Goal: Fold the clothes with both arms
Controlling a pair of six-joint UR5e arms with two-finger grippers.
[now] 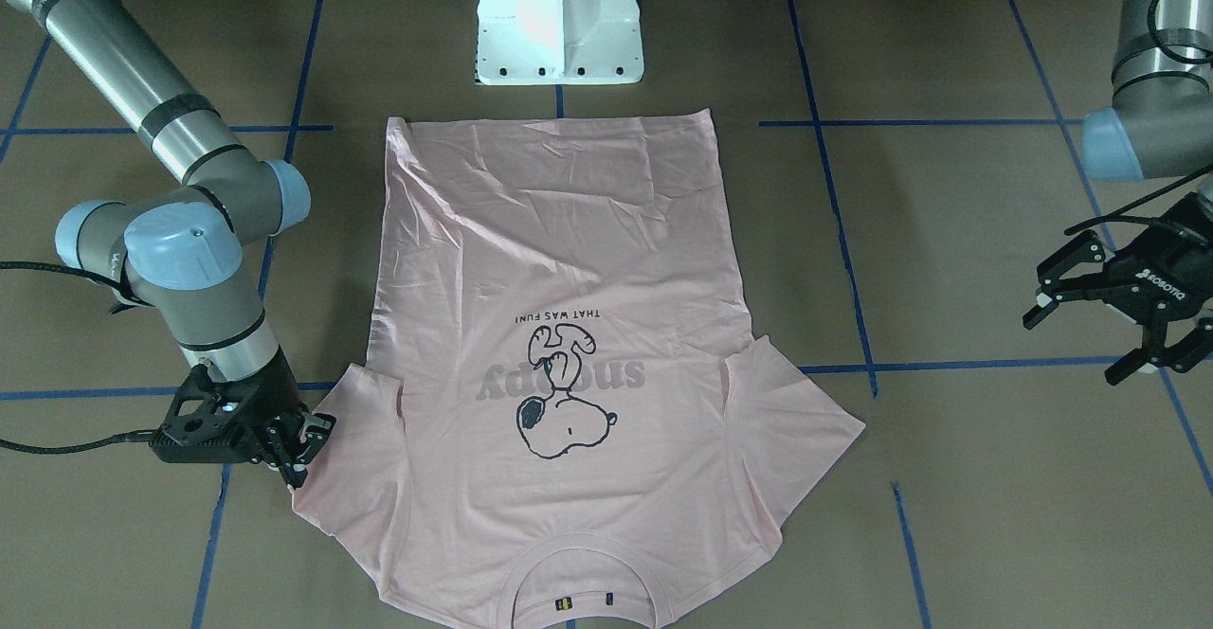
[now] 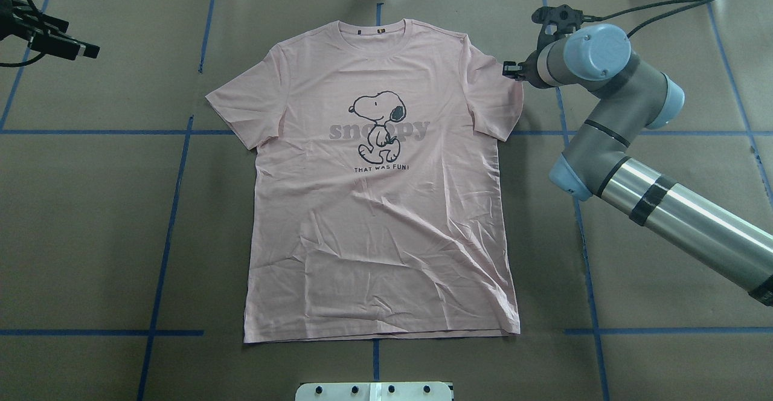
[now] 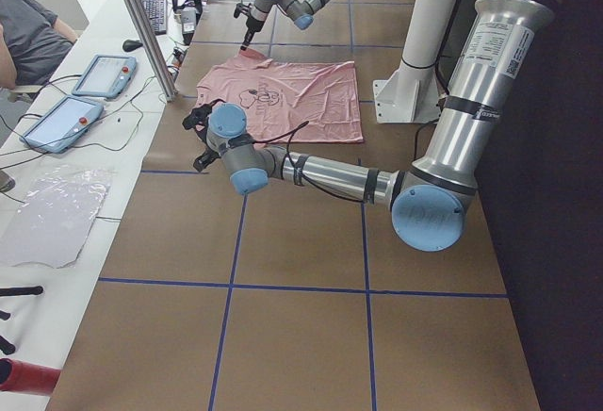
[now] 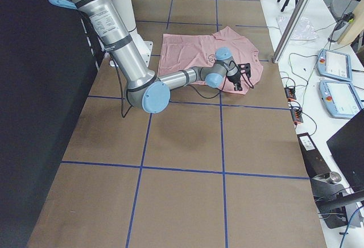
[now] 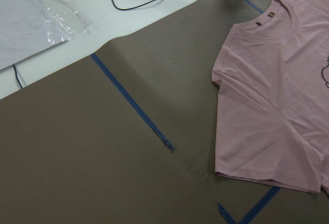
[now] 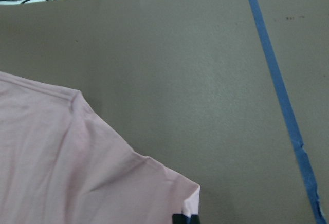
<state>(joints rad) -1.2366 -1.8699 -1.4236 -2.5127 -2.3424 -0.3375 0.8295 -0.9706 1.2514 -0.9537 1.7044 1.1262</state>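
Observation:
The pale pink Snoopy T-shirt [image 2: 380, 238] lies flat and print-up on the brown table, collar [image 2: 377, 25] at the far edge. It also shows in the front view [image 1: 559, 260]. My right gripper [image 1: 301, 449] sits low at the outer corner of the sleeve on my right [image 2: 495, 99]. It is shut on that sleeve's hem. In the right wrist view the sleeve corner [image 6: 187, 196] meets a black fingertip [image 6: 180, 219]. My left gripper [image 1: 1071, 350] is open and empty. It hovers over bare table well left of the shirt, at the overhead view's top left [image 2: 81, 38].
The white pedestal base [image 1: 559, 23] stands just behind the shirt's hem. Blue tape lines [image 2: 175, 208] cross the table. Beyond the far edge are cables, a clear plastic bag [image 5: 36, 8], tablets [image 3: 104, 73] and a seated person [image 3: 28, 34].

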